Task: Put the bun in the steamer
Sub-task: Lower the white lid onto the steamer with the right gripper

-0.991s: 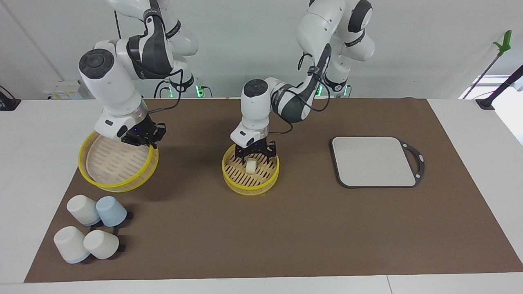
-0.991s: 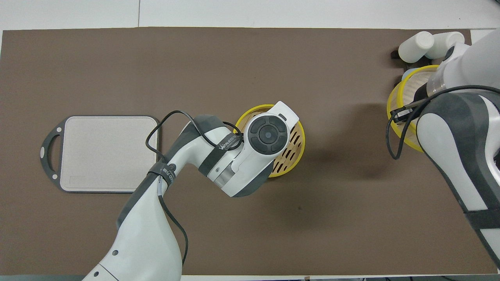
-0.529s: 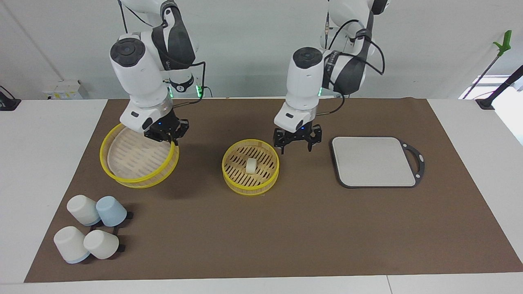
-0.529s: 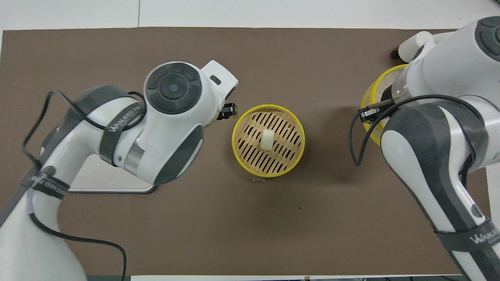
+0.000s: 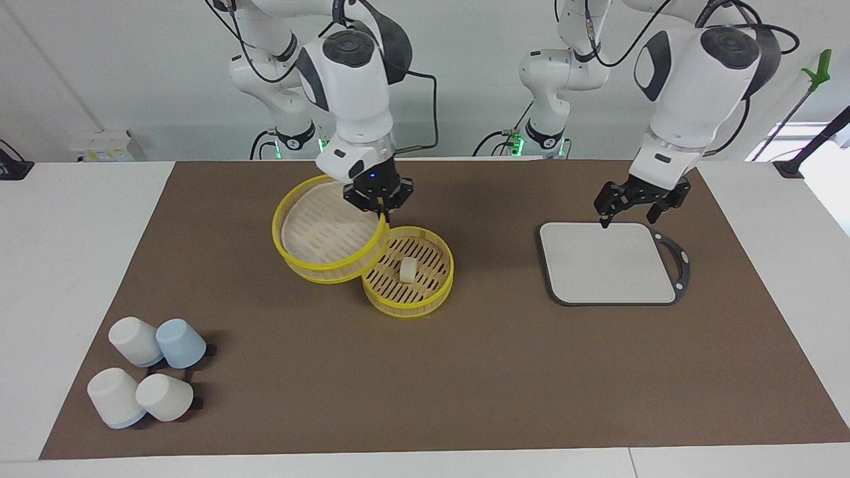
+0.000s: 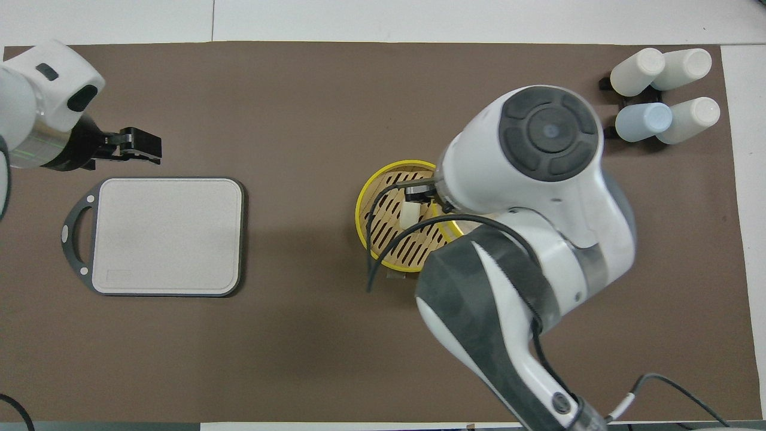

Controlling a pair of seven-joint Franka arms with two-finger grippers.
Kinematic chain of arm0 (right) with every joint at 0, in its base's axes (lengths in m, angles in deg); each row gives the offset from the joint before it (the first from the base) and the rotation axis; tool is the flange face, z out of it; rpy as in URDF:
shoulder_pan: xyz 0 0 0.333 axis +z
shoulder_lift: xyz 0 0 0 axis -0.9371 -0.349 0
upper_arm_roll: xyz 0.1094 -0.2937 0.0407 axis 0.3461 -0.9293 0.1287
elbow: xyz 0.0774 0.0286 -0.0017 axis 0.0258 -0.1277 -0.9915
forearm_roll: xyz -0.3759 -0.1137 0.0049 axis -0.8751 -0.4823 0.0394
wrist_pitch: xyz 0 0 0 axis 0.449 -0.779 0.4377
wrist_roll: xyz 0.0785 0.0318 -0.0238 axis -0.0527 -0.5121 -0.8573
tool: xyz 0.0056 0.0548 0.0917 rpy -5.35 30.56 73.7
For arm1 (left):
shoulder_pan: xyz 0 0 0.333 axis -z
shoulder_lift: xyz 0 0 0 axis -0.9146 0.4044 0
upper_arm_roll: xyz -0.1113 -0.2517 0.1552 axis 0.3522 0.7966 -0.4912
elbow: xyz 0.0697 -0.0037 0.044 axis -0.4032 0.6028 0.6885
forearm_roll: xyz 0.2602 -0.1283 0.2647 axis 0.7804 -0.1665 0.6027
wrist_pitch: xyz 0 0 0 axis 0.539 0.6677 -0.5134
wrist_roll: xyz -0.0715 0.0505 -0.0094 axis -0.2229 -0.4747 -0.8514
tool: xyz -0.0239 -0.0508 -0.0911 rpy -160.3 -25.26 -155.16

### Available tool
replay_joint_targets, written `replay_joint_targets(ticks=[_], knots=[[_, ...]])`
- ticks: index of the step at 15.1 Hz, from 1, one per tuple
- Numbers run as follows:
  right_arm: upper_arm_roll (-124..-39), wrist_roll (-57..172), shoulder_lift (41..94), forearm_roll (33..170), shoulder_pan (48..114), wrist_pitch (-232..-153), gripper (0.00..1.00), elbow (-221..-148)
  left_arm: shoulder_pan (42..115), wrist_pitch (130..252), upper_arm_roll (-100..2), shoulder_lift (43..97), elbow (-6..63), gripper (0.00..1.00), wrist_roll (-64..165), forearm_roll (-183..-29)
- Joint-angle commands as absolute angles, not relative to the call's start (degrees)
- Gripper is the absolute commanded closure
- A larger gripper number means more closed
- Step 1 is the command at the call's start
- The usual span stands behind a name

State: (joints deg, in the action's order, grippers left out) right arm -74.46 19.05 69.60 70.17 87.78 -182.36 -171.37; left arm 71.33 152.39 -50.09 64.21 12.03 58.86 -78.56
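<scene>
I read the mat (image 5: pixel 465 372) with the robots at twelve. The steamer (image 5: pixel 433 290) sits at its centre, the bun (image 5: pixel 408 270) lying in it on the slatted floor. A second steamer tier (image 5: pixel 312 265) hangs tilted in the right gripper (image 5: pixel 377 201) — overlapping the steamer's rim toward the right arm's end. The board (image 5: pixel 607 262) lies toward the left arm's end, well apart, with the left gripper (image 5: pixel 639 199) over its six-o'clock edge (fingers spread). Four cups (image 5: pixel 147 378) cluster at six, at the right arm's end.
</scene>
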Motion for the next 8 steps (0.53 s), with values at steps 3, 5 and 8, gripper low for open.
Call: replay_joint_targets(ticks=[3,5,8], knots=[[-74.94,11.05,60.56,65.37,94.43,-186.76,0.93,-166.16,68.61,148.45,-49.59,61.37,13.15,0.0,63.76,-79.34],[-74.86,9.38,57.22,61.42,96.47,-188.42,0.91,-165.81,67.39,146.95,-49.68,60.93,13.15,0.0,65.6,-79.34],[-74.86,8.4,56.33,61.14,96.56,-190.99,0.91,-166.07,66.68,146.51,-49.68,60.84,13.51,0.0,65.7,-80.48]])
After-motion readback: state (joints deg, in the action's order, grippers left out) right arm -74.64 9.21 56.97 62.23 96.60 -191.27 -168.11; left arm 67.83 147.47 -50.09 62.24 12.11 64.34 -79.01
